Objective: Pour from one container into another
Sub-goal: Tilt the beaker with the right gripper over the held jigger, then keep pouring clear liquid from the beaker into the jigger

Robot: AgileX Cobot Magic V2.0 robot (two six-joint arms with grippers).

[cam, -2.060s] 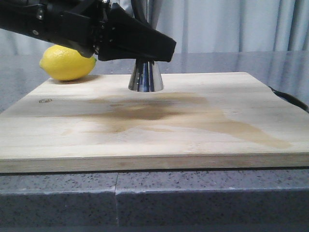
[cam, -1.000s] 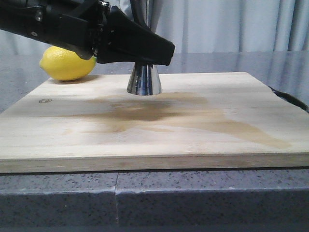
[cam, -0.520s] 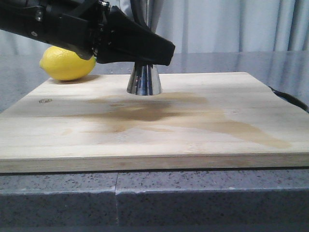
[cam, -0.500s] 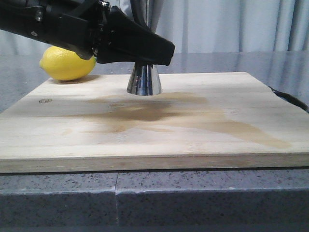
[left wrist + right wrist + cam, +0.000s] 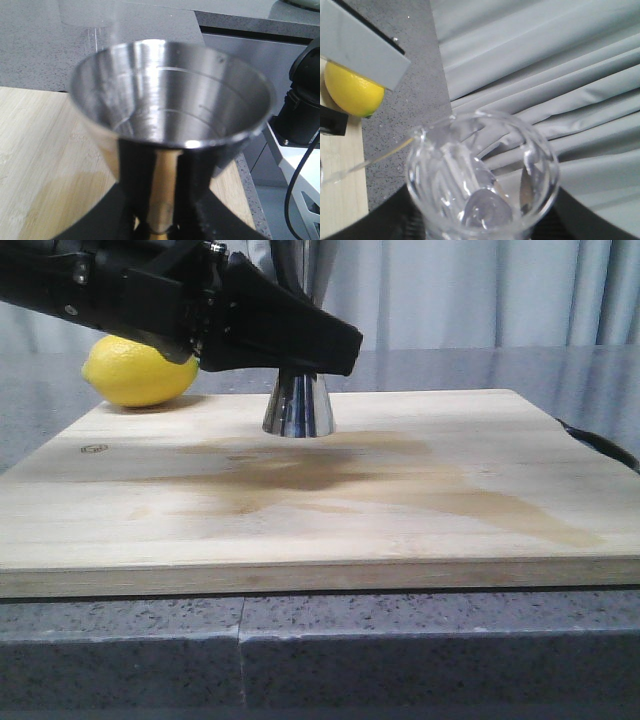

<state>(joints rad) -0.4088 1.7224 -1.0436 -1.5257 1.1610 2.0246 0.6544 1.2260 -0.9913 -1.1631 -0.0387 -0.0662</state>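
Observation:
The steel jigger stands at the back of the wooden board, just above it or on it; its lower cone shows under my left gripper and its upper cone above it. In the left wrist view that gripper is shut on the gold-banded waist, and the jigger's open cup fills the view. My right gripper is shut on the clear glass beaker, held tilted with its lip towards the lemon. A thin pale streak runs from the lip. In the front view the right gripper is hidden.
A yellow lemon lies at the board's back left corner, close to the left arm. A broad brown wet stain spreads across the board. A black cable lies off its right edge. Grey curtains hang behind the speckled stone counter.
About two seconds ago the left gripper and jigger shifted slightly left and down. In the last second nothing has visibly moved.

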